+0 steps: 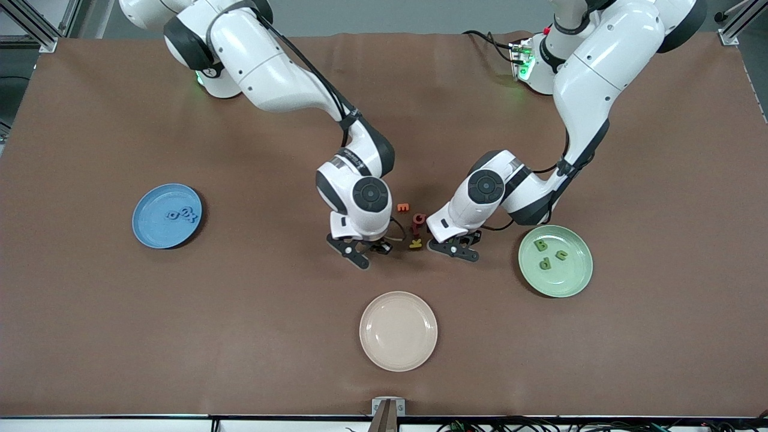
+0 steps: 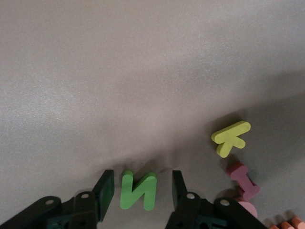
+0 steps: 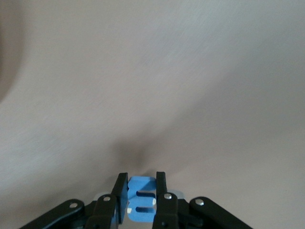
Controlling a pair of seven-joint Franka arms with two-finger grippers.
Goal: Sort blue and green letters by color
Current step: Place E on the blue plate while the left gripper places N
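My right gripper [image 3: 142, 177] is shut on a blue letter E [image 3: 141, 198], low over the middle of the table [image 1: 360, 251]. My left gripper [image 2: 143, 176] is down at the table [image 1: 455, 248] with its fingers on either side of a green letter N [image 2: 138, 191], open, with a gap on each side. That N lies flat on the cloth. A blue plate [image 1: 144, 231] toward the right arm's end holds blue letters [image 1: 182, 213]. A green plate [image 1: 570, 288] toward the left arm's end holds three green letters [image 1: 540, 245].
Between the two grippers lie an orange letter [image 1: 403, 207], a red one [image 1: 418, 221] and a yellow K [image 1: 415, 243], the K close to the green N [image 2: 231, 137]. An empty beige plate [image 1: 398, 330] sits nearer the front camera.
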